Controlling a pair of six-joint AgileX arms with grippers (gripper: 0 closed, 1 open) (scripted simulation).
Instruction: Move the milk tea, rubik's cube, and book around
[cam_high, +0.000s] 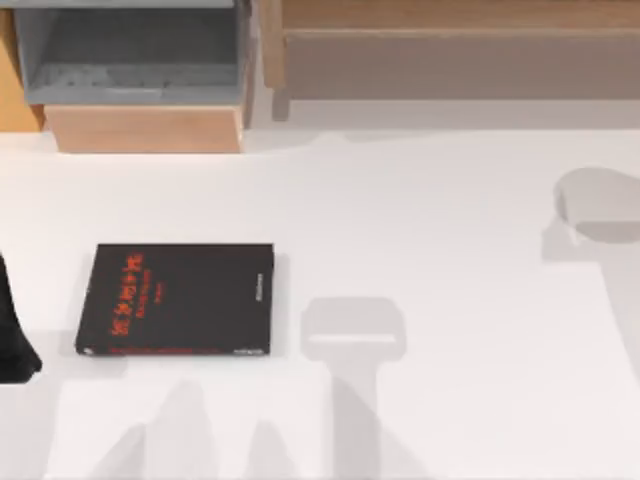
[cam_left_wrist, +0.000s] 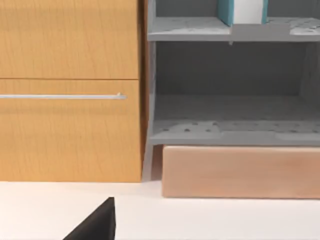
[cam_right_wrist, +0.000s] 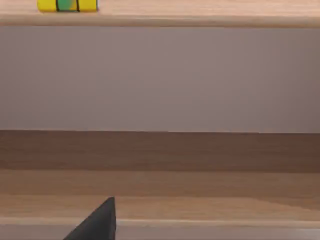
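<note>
The book (cam_high: 178, 300) lies flat on the white worktop (cam_high: 430, 230) at its left side (black cover up, red characters showing); the left tool (cam_high: 15, 335) sits just beside its left edge, its grip impossible to tell; the rubik's cube (cam_right_wrist: 67, 5) rests on the wooden shelf (cam_right_wrist: 200, 10).

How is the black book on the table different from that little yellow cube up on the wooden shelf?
The book is a wide, thin slab; the rubik's cube is a much smaller blocky thing.
The book has a black cover with red characters; the rubik's cube shows yellow and green squares.
The book lies flat on the white table, toward its left; the rubik's cube sits up on the wooden shelf.
No claw touches either one.
</note>
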